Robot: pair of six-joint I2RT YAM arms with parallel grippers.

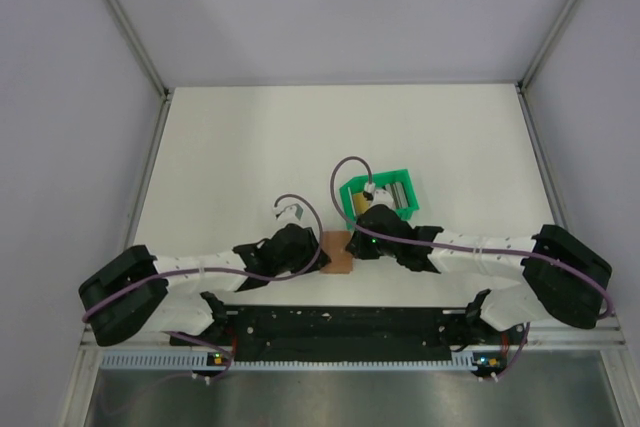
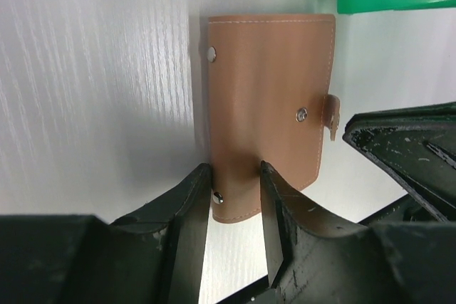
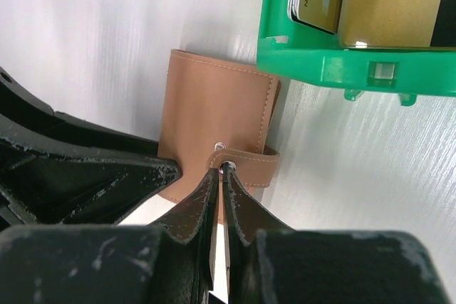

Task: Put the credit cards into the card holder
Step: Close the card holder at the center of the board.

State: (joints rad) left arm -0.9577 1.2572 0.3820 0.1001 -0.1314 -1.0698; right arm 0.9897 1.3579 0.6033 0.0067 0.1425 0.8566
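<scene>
Right gripper (image 3: 222, 172), nearly closed, is at the soft snap tab (image 3: 253, 166); we're pinning the light, floppy card holder (image 2: 271, 90) under the half-open left gripper (image 2: 235, 174).

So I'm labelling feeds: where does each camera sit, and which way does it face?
Top external: above and behind the bases, looking down at the table; left arm and right arm show.
Left wrist: on the left arm, facing forward over the card holder; left end effector shows.
Right wrist: on the right arm, facing the strap and green tray; right end effector shows.
Shared: both wrist views show card holder and green tray.
</scene>
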